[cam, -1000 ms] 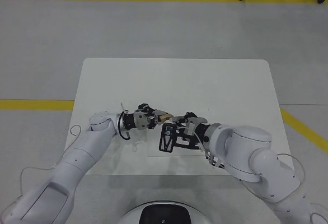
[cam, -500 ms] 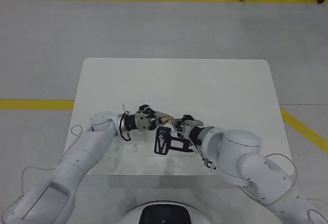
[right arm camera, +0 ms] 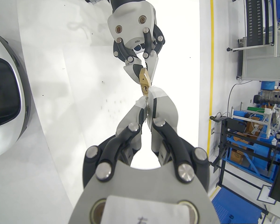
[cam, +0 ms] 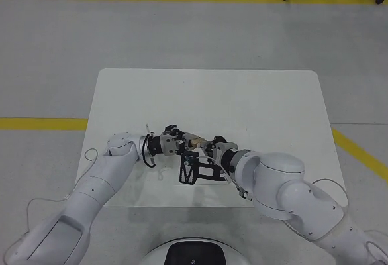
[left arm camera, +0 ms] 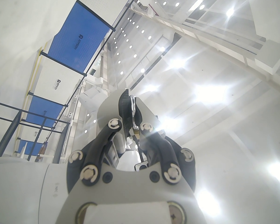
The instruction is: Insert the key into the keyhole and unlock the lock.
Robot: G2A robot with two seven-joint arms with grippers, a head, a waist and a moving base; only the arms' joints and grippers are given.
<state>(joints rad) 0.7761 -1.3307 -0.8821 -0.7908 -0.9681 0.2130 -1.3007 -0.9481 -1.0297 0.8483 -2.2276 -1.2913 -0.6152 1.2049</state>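
A small brass padlock (right arm camera: 144,79) is held above the white table (cam: 260,106), with my left gripper (right arm camera: 143,71) shut on its upper end. Its keyhole face (right arm camera: 145,90) points at my right gripper (right arm camera: 147,99), which is shut on a thin metal key (right arm camera: 147,105). The key's tip meets the keyhole face; whether it has gone in is hidden. From above, the padlock (cam: 194,140) sits between the left gripper (cam: 181,142) and the right gripper (cam: 206,146), near the table's front middle. In the left wrist view, the left gripper (left arm camera: 130,106) pinches a silvery part of the padlock (left arm camera: 133,109).
The table's bare top spreads out behind and to both sides of the two arms. A yellow floor line (cam: 28,123) runs past the table's left side. Racks and blue bins (right arm camera: 259,47) stand far off in the room.
My right gripper with the key has moved left and closed the gap to the padlock. The left gripper has shifted slightly right with the lock.
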